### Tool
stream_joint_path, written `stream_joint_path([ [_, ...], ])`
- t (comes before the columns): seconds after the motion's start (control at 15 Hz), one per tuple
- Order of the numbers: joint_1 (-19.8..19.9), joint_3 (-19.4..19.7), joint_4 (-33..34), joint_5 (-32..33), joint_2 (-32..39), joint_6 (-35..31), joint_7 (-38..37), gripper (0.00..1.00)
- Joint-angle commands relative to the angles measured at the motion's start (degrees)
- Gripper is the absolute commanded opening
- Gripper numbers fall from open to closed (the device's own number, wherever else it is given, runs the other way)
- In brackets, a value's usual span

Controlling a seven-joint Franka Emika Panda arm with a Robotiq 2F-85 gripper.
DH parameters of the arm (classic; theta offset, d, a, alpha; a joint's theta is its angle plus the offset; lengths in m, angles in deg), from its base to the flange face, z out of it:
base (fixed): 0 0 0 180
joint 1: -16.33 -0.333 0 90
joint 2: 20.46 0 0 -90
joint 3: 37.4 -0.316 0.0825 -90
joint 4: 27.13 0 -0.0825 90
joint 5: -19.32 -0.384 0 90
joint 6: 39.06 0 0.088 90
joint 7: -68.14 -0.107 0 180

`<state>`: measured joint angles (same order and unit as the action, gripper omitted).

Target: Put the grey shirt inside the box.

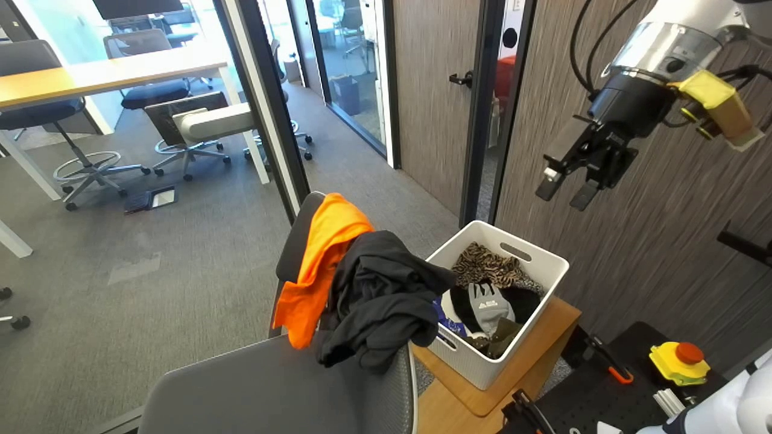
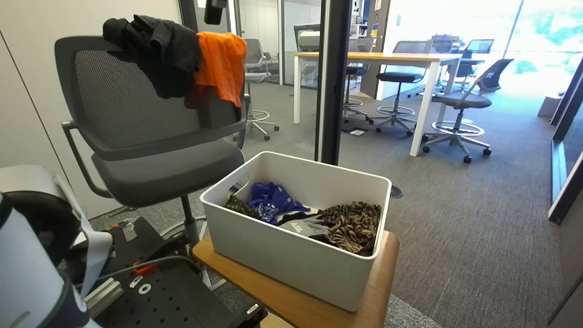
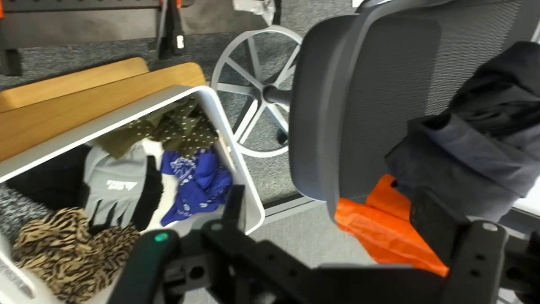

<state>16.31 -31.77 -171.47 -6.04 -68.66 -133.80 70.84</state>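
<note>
1. Dark grey shirt point(image 2: 159, 50), upper left in an exterior view, heaped over the chair back point(image 2: 132, 105); folds obscure its shape; the wrist view's right edge crops it.
2. Orange cloth point(image 2: 223, 64), partly covered by it.
3. Gripper point(image 1: 566, 194), upper right in an exterior view, fingers apart.
4. White box point(image 2: 291, 269), lower centre in an exterior view, its near wall partly hiding a grey glove point(image 2: 303, 226).

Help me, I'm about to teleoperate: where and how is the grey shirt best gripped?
I'd probably grip the grey shirt by its top folds, from above, at the end away from the orange cloth it touches: it lies loosely bunched atop the chair back.
</note>
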Motion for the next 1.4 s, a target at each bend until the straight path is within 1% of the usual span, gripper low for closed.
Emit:
stream_joint_path([
  [0.0,-2.33,-3.82,-1.18,-10.04,-0.3,-1.76,-4.05,1.0],
  [0.2,-4.03,-8.27,-1.48,-17.61,2.16,-4.38,-4.31,1.0],
  [0.47,-5.24,-13.02,-1.14,-26.74,6.5,-8.41,-4.46,1.0],
  [0.67,-5.32,-14.63,-0.76,-31.68,9.64,-10.86,-4.07,1.0],
  [0.93,-5.33,-15.93,-0.2,-33.75,13.77,-11.01,-4.8,1.0],
  [1.33,-6.97,-17.65,-0.16,-35.5,16.51,-10.71,-5.11,1.0],
])
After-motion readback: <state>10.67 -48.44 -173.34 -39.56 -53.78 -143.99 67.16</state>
